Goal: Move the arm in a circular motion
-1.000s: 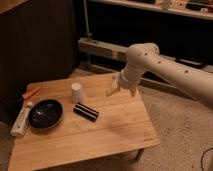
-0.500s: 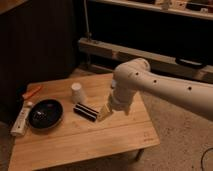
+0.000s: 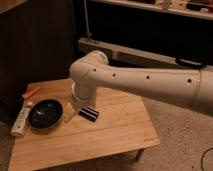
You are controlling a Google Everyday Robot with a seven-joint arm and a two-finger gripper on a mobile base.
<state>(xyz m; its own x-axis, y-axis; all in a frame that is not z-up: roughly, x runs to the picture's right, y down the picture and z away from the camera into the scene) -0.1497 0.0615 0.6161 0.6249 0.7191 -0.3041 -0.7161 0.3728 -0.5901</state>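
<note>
Across the middle of the frame, the arm (image 3: 150, 82) reaches in from the right edge as a thick white tube dotted with small dark holes, ending in a rounded elbow joint just left of centre. From that joint a shorter white segment drops toward the table (image 3: 115, 132), and the gripper (image 3: 70, 114) shows only as a pale tip poking out beneath it, high over the wood at centre left; whether the jaws are released or clenched cannot be told. Just right of that tip a small dark rectangular object (image 3: 88, 114) lies on the table, partly under the elbow. Left of it sits a dark round bowl (image 3: 45, 113), and at the far left edge a white elongated remote-like object (image 3: 21, 119) lies beside the bowl. Above these, toward the upper left corner of the table, an orange item (image 3: 31, 92) rests near the edge. Behind the table runs a dark wall with a pale horizontal rail (image 3: 135, 55).
</note>
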